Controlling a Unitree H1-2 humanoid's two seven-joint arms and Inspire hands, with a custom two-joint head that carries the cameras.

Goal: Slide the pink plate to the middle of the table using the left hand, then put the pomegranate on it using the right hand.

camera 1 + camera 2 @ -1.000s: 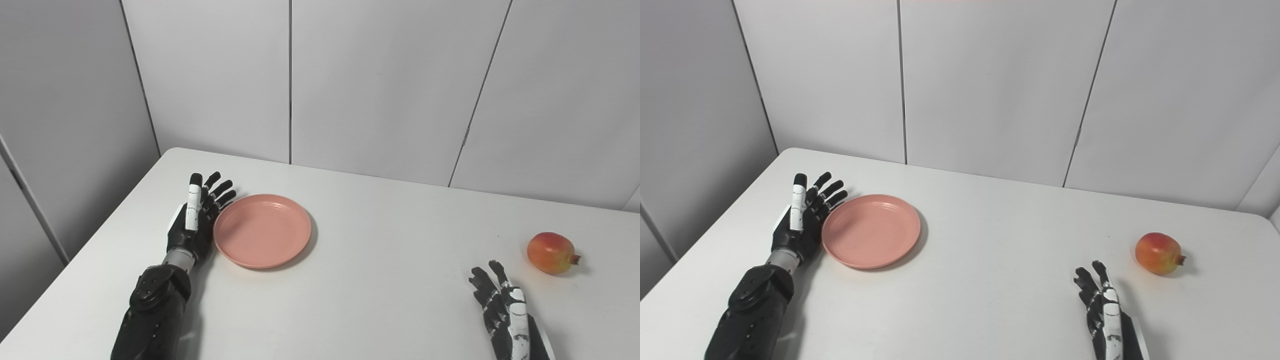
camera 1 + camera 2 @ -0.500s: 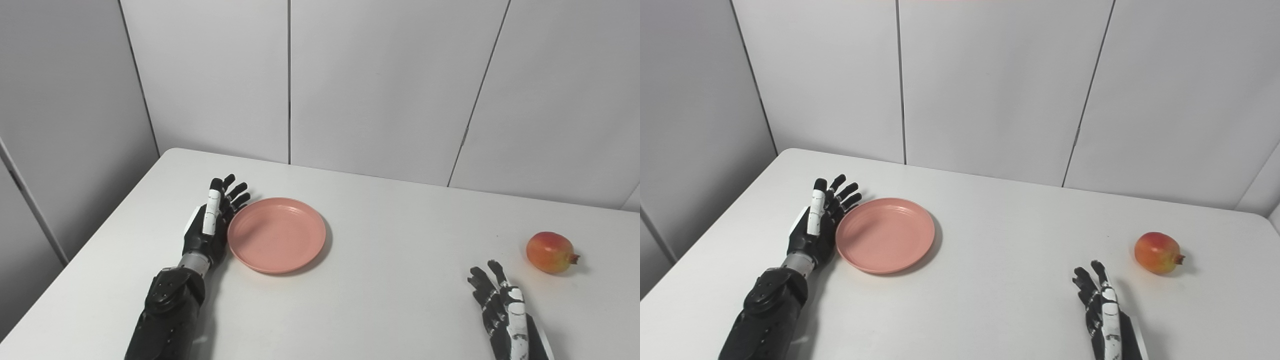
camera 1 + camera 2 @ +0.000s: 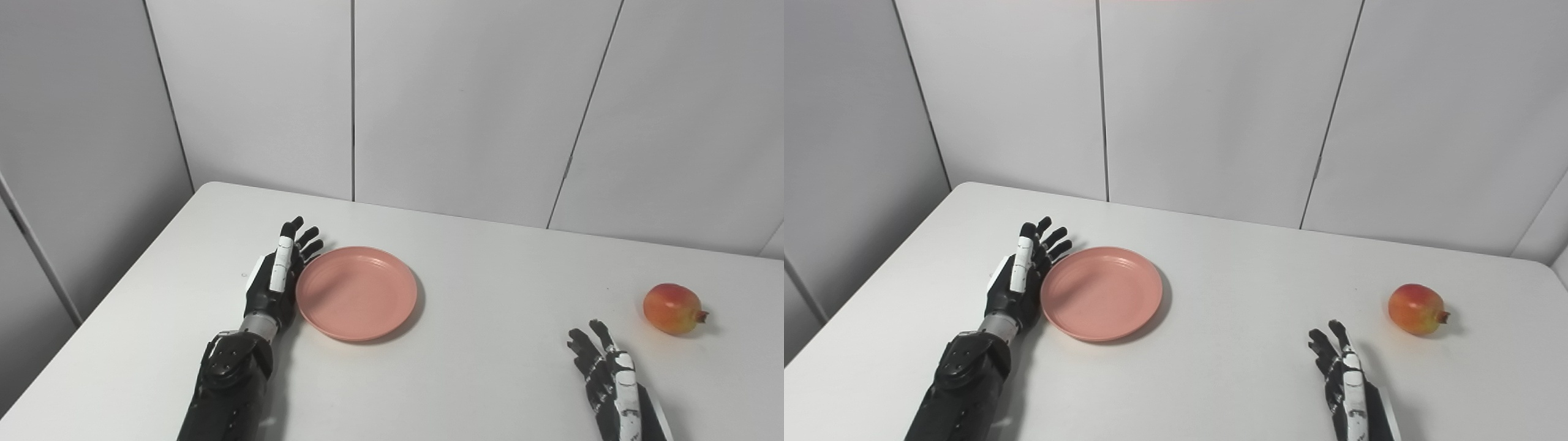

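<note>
Your left hand (image 3: pixel 275 285) stands flat and open-fingered against the nine o'clock rim of the pink plate (image 3: pixel 356 293) to shove it toward the worktop (image 3: pixel 490 355) middle, while your empty, spread right hand (image 3: pixel 603 380) waits near the pomegranate (image 3: pixel 672 308) at the fruit's seven o'clock.

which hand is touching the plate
The left hand: its open palm edge lies against the plate. The right hand is open too, touching nothing, short of the pomegranate.

A: Item one? 
B: Table (image 3: pixel 490 380), white, rounded far-left corner.
A: Item two?
B: Wall (image 3: pixel 465 104), pale grey panels, dark vertical seams, standing behind the table and along its left side.
</note>
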